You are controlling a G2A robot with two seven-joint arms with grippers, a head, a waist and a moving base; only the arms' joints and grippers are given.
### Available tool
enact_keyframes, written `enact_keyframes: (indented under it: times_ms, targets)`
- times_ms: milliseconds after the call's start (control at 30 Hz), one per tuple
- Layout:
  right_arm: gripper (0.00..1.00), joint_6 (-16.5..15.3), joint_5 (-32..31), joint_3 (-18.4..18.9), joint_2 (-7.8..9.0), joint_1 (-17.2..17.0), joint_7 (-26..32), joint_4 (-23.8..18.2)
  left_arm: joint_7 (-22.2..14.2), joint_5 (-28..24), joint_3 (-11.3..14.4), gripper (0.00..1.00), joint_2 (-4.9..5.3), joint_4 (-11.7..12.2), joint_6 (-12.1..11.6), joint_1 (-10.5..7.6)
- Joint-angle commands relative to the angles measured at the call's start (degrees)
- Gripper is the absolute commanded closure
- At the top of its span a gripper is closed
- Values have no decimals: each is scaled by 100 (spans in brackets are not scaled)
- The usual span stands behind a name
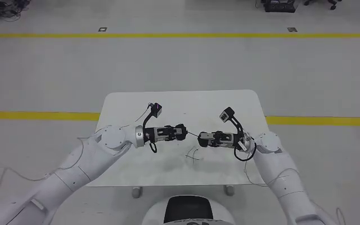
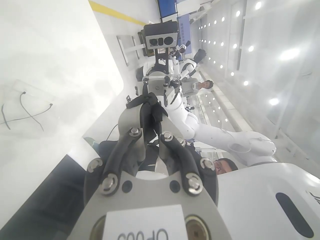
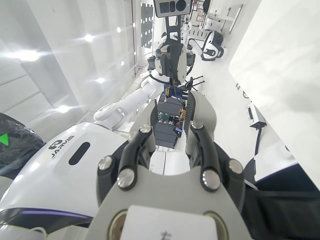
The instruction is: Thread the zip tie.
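Left gripper [image 1: 184,132] hangs above the white table [image 1: 225,101], its jaws pinched shut on a thin black plastic zip tie [image 1: 192,134]. The tie's free end sticks out from the tips toward the right gripper [image 1: 201,137]. That gripper faces it closely, jaws parted partway, with the strand's tip just before them. Below and between both grippers, loose black zip ties [image 1: 194,155] lie crossed on the table.

The top camera looks down from high overhead, far enough back to take in most of the white surface [image 1: 124,107]. Each of the 2 wrist cameras sits close behind its own hand, the left hand [image 2: 150,108] and the right hand [image 3: 173,98], facing the other. All 3 views share both hands.
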Motion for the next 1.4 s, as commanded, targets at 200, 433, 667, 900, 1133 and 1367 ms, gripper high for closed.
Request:
enact_keyframes:
  times_ms: [200, 433, 667, 900, 1133, 1367]
  targets:
    - [82, 0, -33, 19, -9, 4, 0, 22, -59, 59, -116, 100, -60, 50, 0, 67]
    - [85, 0, -53, 20, -16, 18, 0, 47, -112, 110, -192, 100, -103, 86, 2, 114]
    - [84, 0, -53, 55, -19, 4, 0, 47, -156, 168, -253, 100, -142, 96, 24, 151]
    - [86, 0, -63, 78, -31, 4, 0, 79, -195, 216, -319, 100, -175, 102, 49, 193]
    - [98, 0, -92, 81, -42, 11, 0, 96, -234, 263, -384, 100, -202, 99, 74, 245]
    - [100, 0, -119, 103, -51, 6, 0, 112, -266, 313, -446, 100, -230, 98, 103, 281]
